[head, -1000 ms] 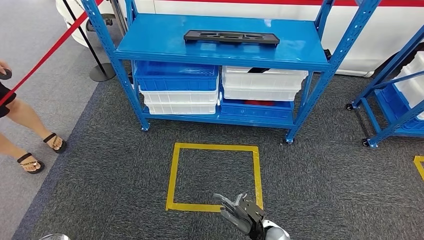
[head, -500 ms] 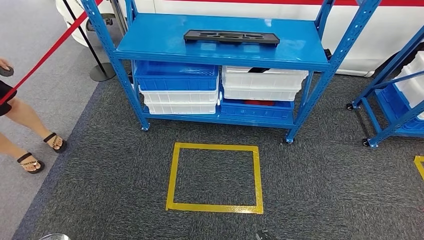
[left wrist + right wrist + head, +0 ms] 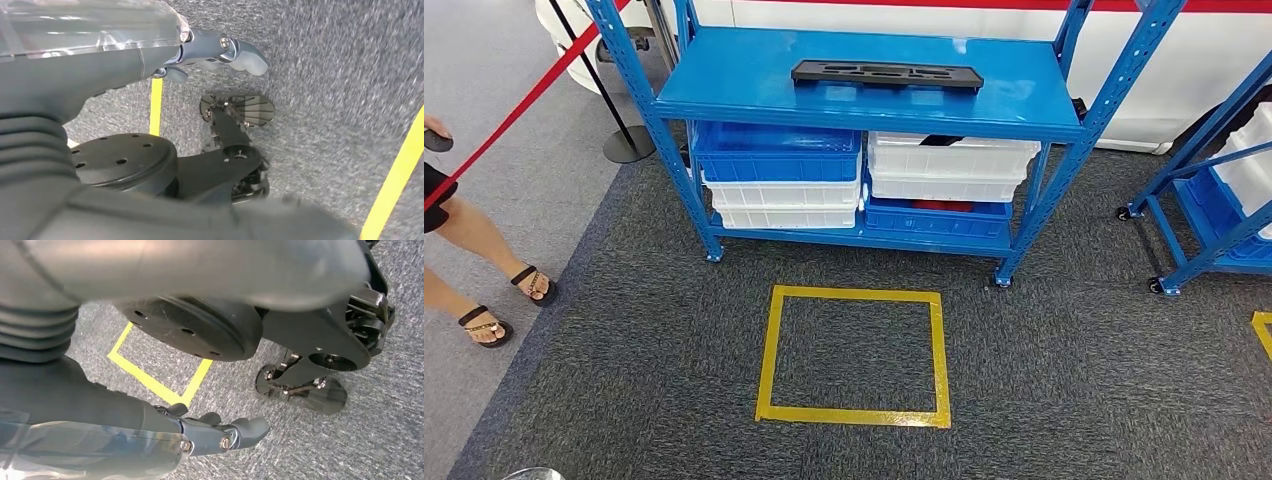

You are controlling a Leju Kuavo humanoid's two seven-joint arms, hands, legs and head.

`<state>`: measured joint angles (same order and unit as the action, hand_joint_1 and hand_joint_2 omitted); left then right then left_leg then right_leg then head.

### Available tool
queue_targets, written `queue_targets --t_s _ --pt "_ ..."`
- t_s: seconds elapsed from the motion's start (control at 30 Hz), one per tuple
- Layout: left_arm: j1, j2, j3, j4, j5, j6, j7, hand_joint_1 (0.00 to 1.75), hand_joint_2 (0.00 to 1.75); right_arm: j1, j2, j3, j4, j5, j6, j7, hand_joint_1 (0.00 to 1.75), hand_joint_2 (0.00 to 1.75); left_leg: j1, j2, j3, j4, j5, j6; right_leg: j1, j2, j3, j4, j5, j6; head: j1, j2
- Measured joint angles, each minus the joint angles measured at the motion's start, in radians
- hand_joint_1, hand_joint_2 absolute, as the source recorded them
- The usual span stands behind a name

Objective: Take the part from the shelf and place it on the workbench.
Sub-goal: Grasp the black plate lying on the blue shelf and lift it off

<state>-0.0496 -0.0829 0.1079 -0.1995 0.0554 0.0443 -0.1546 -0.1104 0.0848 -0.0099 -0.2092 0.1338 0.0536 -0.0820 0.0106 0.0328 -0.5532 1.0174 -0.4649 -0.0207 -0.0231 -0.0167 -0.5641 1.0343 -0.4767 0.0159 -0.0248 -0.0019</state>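
The part (image 3: 886, 74) is a long, flat black piece with cut-outs, lying on the top board of the blue shelf (image 3: 754, 95), toward its back and slightly right of centre. Both arms hang low, far from the shelf. My left hand (image 3: 215, 52) hangs over the grey carpet with its thumb stretched out and nothing in it. My right hand (image 3: 220, 432) also hangs above the carpet, fingers extended and empty, near a corner of the yellow tape.
Below the top board sit a blue bin (image 3: 776, 152) and white bins (image 3: 951, 165). A yellow tape square (image 3: 854, 355) marks the carpet before the shelf. A person (image 3: 474, 250) in sandals stands at left by a red strap (image 3: 514, 110). Another blue rack (image 3: 1214, 190) is at right.
My right hand, raised with spread fingers at the bottom of the head view a second ago, has dropped out of that view. The shelf and part have not moved.
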Motion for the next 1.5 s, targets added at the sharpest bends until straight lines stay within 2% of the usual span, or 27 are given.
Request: queue_targets --t_s 0.1,0.23,0.3,0.37,0.43,0.6,0.73,0.9,1.1,1.27,1.5 --pt "0.0 0.001 0.018 0.0 0.006 0.002 -0.01 0.0 0.0 0.0 0.004 0.0 0.0 0.015 -0.01 0.002 0.0 0.0 0.0 0.0 0.0 0.0 0.0 0.0 0.0 0.0 0.0 0.0 0.0 0.0 0.0 0.0" --pt "0.0 0.004 0.023 0.0 -0.006 -0.041 -0.008 0.0 0.0 -0.001 0.007 0.005 0.001 0.037 -0.016 0.001 0.0 0.0 0.0 0.0 0.0 0.0 0.0 0.0 0.0 0.0 0.0 0.0 0.0 0.0 0.0 0.0" --pt "0.0 0.005 0.023 0.0 -0.011 -0.054 -0.002 0.0 0.0 -0.002 0.008 0.008 0.001 0.05 -0.024 0.0 0.0 0.87 0.0 0.0 0.0 0.0 0.0 0.0 0.0 0.0 0.0 0.0 0.0 0.0 0.0 0.0" --pt "0.0 0.005 0.023 0.0 -0.013 -0.062 0.004 0.0 0.0 -0.004 0.009 0.014 0.001 0.061 -0.037 -0.004 0.0 0.87 0.0 0.0 0.0 0.0 0.0 0.0 0.0 0.0 0.0 0.0 0.0 0.0 0.0 0.0" --pt "0.0 0.005 0.024 0.0 -0.012 -0.071 0.011 0.0 0.0 -0.005 0.009 0.019 0.001 0.068 -0.053 -0.015 0.0 0.0 0.0 0.0 0.0 0.0 0.0 0.0 0.0 0.0 0.0 0.0 0.0 0.0 0.0 0.0" --pt "0.0 0.003 0.038 0.0 0.024 -0.135 0.0 0.0 0.0 -0.006 0.009 0.022 0.002 0.084 -0.104 -0.039 0.0 0.0 0.0 0.0 0.0 0.0 0.0 0.0 0.0 0.0 0.0 0.0 0.0 0.0 0.0 0.0" --pt "0.0 -0.001 0.055 0.0 0.038 -0.2 -0.043 0.0 0.0 -0.006 0.009 0.023 0.003 0.095 -0.098 -0.041 0.0 0.0 0.0 0.0 0.0 0.0 0.0 0.0 0.0 0.0 0.0 0.0 0.0 0.0 0.0 0.0" --pt "-0.001 -0.001 0.069 0.0 0.045 -0.234 -0.086 0.0 0.0 -0.009 0.01 0.027 0.005 0.109 -0.08 -0.023 0.0 0.0 0.0 0.0 0.0 0.0 0.0 0.0 0.0 0.0 0.0 0.0 0.0 0.0 0.0 0.0" --pt "0.001 0.0 0.076 0.0 0.03 -0.241 -0.028 0.0 0.0 -0.034 0.014 0.042 0.006 0.131 -0.069 -0.004 0.0 0.0 0.0 0.0 0.0 0.0 0.0 0.0 0.0 0.0 0.0 0.0 0.0 0.0 0.0 0.0" --pt "0.003 0.002 0.063 0.0 -0.04 -0.215 0.009 0.0 0.0 -0.046 0.015 0.054 0.006 0.158 -0.028 -0.063 0.0 0.0 0.0 0.0 0.0 0.0 0.0 0.0 0.0 0.0 0.0 0.0 0.0 0.0 0.0 0.0" --pt "0.002 0.003 0.025 0.0 -0.093 -0.188 -0.002 0.0 0.0 -0.045 0.012 0.07 0.006 0.18 -0.034 -0.089 0.0 0.0 0.0 0.0 0.0 0.0 0.0 0.0 0.0 0.0 0.0 0.0 0.0 0.0 0.0 0.0"
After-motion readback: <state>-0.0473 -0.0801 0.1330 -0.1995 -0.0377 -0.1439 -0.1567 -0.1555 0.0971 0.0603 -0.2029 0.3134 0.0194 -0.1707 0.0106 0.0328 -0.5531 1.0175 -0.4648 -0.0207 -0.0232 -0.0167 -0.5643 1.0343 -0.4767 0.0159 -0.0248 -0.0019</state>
